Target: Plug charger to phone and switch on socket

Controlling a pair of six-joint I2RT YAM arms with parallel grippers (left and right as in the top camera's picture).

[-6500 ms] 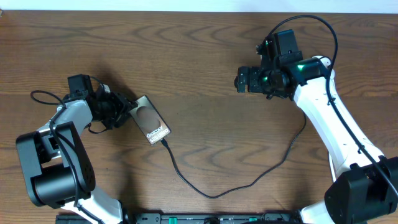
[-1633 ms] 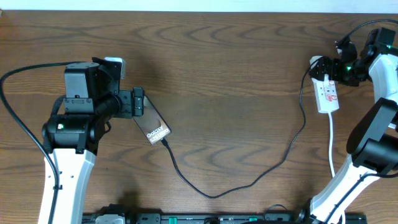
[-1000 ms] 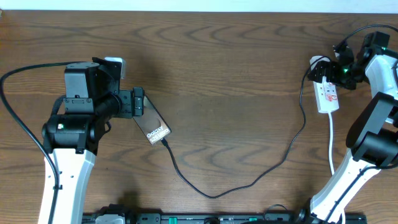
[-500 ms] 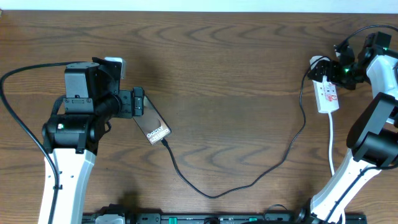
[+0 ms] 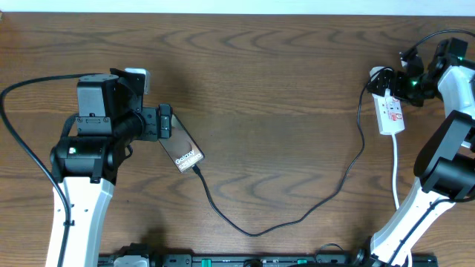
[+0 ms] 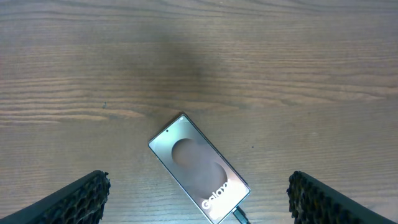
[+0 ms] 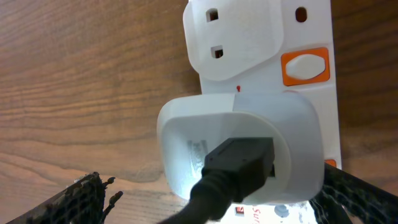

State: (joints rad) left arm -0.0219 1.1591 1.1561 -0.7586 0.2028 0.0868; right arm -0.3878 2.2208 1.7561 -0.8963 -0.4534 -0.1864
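The bronze-brown phone (image 5: pixel 182 152) lies on the table, lettering up, and also shows in the left wrist view (image 6: pixel 198 167). The thin black charger cable (image 5: pixel 252 233) has its tip at the phone's lower end (image 6: pixel 239 216). It runs in a loop to the white plug (image 5: pixel 378 77) on the white socket strip (image 5: pixel 391 113). My left gripper (image 5: pixel 163 122) is open above the phone's upper end (image 6: pixel 198 186). My right gripper (image 5: pixel 393 83) is open, its fingers either side of the white plug (image 7: pixel 239 149) on the socket (image 7: pixel 311 37). Its midpoint shows in the right wrist view (image 7: pixel 211 186).
The socket has orange rocker switches (image 7: pixel 305 67) beside its outlets. A white cord (image 5: pixel 395 174) leads from the socket toward the front right. A thick black arm cable (image 5: pixel 22 148) curves at the left. The table's far edge runs along the top.
Over the last second nothing has visibly moved. Before that, the right arm went from the table's middle to the socket at the far right, and the left arm drew back above the phone.
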